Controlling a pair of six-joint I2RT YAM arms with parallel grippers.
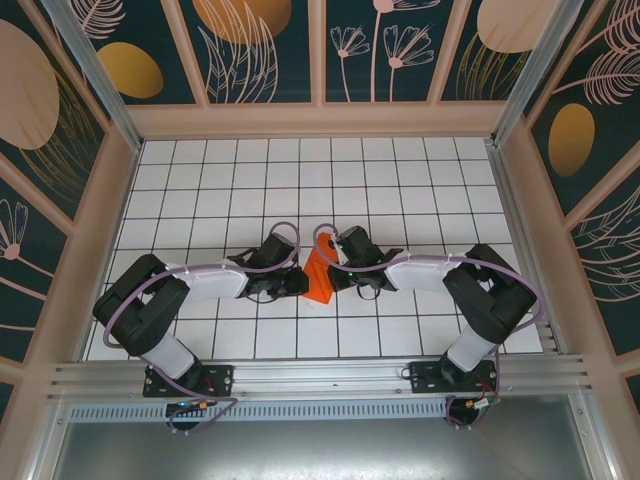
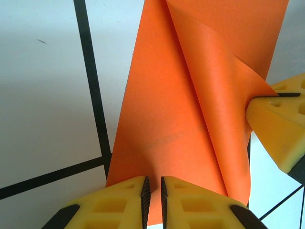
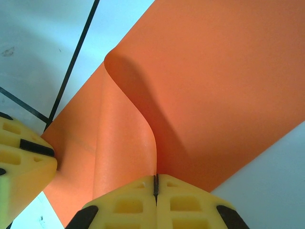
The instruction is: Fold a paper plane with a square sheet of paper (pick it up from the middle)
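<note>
over the tiled table (image 1: 200, 180), the partly folded square sheet of paper (image 1: 318, 276) is gripped once. left gripper (image 2: 153, 191) is part open over one edge; right gripper (image 3: 155, 184) clamps a curled flap.

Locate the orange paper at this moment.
In the top view the orange paper sits centre-table, toward the near edge, between the left end effector and the right end effector, pinched only by the right one.

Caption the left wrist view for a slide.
Left gripper hovers part open over the orange paper at its near edge; right gripper clamps a raised flap at right.
</note>
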